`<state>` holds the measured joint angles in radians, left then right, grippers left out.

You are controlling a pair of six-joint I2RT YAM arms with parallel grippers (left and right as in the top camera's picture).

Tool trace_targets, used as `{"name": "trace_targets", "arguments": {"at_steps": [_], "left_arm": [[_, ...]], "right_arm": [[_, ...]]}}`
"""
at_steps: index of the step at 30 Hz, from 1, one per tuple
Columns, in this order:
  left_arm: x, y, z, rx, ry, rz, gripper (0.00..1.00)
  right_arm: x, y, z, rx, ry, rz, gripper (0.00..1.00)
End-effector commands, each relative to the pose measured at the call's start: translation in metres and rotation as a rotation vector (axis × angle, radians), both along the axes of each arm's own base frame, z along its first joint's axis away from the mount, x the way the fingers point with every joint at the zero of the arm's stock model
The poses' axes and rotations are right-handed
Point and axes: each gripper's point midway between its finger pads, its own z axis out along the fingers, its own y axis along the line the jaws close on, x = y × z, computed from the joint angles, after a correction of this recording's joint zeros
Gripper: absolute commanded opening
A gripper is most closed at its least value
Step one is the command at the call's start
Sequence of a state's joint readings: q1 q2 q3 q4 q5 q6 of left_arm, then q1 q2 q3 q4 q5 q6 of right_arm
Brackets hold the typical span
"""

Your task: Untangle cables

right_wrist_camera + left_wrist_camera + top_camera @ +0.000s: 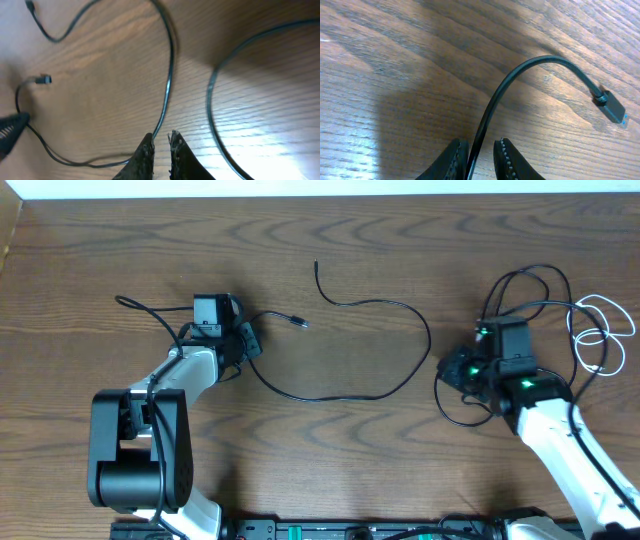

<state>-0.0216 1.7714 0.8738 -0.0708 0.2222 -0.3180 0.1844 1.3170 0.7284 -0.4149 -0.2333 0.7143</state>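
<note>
Brown wood-grain counter (360,240), mostly bare. Two white-and-black robot arms reach in from the near edge, the left arm (140,440) and the right arm (570,440).

Cables, counted:
- One long thin black cable (428,340) lies loose across the centre. Its bare end (316,265) points to the far edge. The cord swings right, loops back along the counter and runs to the left end effector (247,340). A short tail carries on past it to a small black plug (300,323).
- One thin white cable (603,330) is coiled in loops at the right edge, beside the right arm.
- A tangle of black loops (520,280) lies around and behind the right end effector (452,370). The strands overlap and the arm covers part of them, so no count is possible.

Left wrist view: the left end effector (481,150) brackets the long cable (492,107). The cord lies against one ridged pad with a visible gap at the other, so the fingers stand slightly apart, not clamped. The cable arches up and over to the plug (612,109), which lies flat on the wood.

Right wrist view: the right end effector (161,142) has its fingers close together with a thin gap. The long cable (170,65) lies on the counter below the fingertips, clear of them. A black loop (212,100) curves just beside it on the counter.
</note>
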Motion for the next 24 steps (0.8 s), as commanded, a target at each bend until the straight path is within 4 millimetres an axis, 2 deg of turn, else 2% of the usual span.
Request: {"name": "trace_targets", "arguments": {"at_steps": [1, 6, 9, 11, 15, 19, 24], "left_arm": [[-0.003, -0.003, -0.005, -0.023, 0.017, -0.008, 0.24], [-0.002, -0.004, -0.005, -0.029, 0.013, -0.011, 0.24], [-0.002, -0.005, -0.005, -0.029, 0.013, -0.011, 0.24], [-0.002, -0.005, -0.005, -0.029, 0.013, -0.011, 0.24], [0.000, -0.009, -0.002, -0.054, -0.002, -0.026, 0.24], [0.002, -0.024, 0.004, -0.128, -0.022, -0.070, 0.24], [0.002, -0.025, 0.005, -0.136, -0.022, -0.074, 0.24]], "right_arm": [[-0.002, 0.016, -0.010, -0.006, 0.021, 0.060, 0.09], [0.001, 0.036, -0.030, -0.011, 0.040, 0.117, 0.09], [0.009, 0.043, -0.038, -0.010, 0.022, 0.130, 0.08], [0.018, 0.045, -0.039, -0.008, -0.008, 0.125, 0.11], [0.039, 0.030, -0.034, -0.086, -0.091, 0.059, 0.35], [0.049, 0.005, -0.034, -0.212, -0.130, -0.033, 0.45], [0.050, 0.000, -0.037, -0.233, -0.124, -0.057, 0.49]]}}
